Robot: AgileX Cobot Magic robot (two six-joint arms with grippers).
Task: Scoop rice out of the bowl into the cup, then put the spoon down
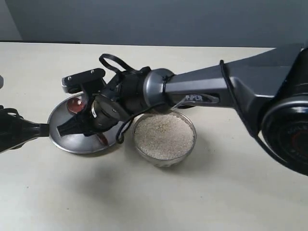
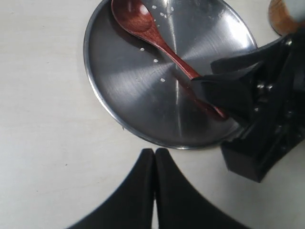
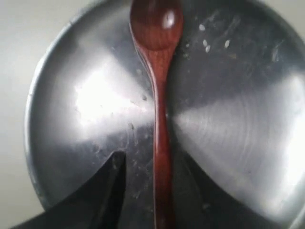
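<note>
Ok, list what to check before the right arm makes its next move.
1. Dark reddish-brown wooden spoon lies flat on the flat round steel plate: ok.
2. Right gripper straddles the spoon's handle, jaws open: ok.
3. Left gripper is shut, empty, just outside the plate's edge: ok.
4. Round shiny steel bowl stands beside the plate, well filled with white rice: ok.
5. Glossy reddish-brown cup: only an edge shows in the left wrist view; whether it is upright and how full it is, cannot tell.
</note>
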